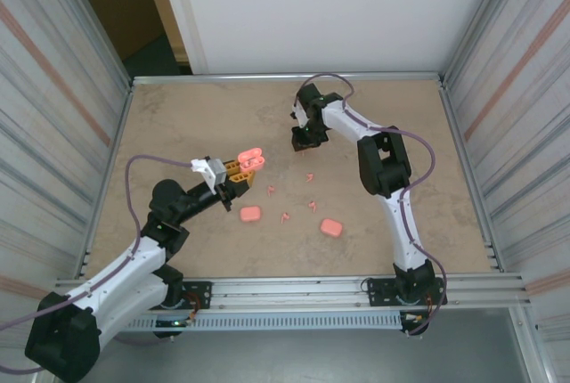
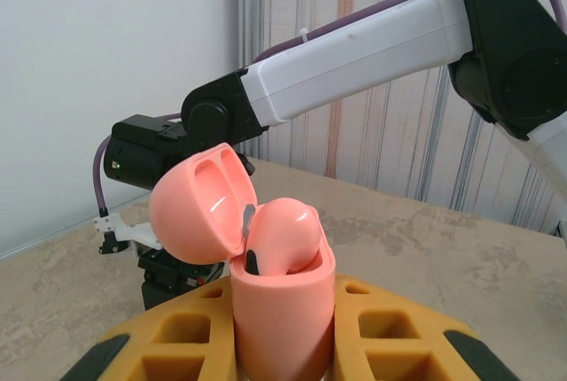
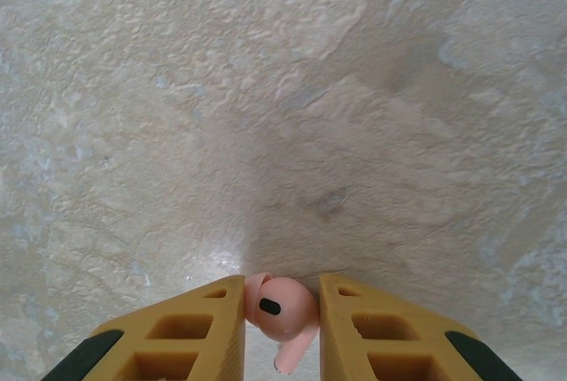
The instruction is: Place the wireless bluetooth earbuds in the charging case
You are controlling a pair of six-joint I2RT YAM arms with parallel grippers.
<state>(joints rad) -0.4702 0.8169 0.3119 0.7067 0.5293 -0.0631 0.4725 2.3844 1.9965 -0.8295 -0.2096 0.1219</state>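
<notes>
My left gripper is pressed together on the body of the open charging case, holding it upright above the table with its lid swung back on the hinge. From the left wrist view one seated earbud already fills a well of that case, its rounded head standing proud of the rim. My right gripper is beyond the case and a little to its right, low over the table, and its two yellow fingers are closed in on a second earbud, pinching its head from both sides with the stem pointing back toward my wrist. I cannot tell whether that earbud has left the surface yet. More loose earbuds lie scattered on the near side of the case, and two closed cases sit nearer still, one just below the open case and the other further right. So I judge this to be the pick-up for the second bud, with the grip just made. The next move, as I see it, calls for lifting straight up without letting the small slick bud twist, carrying it across to the open case, turning it so the stem points down into the free well beside the seated earbud, and lowering gently. My left side must hold the case steady with the lid clear, since a tilted stem would catch on the rim and pop the bud loose.
</notes>
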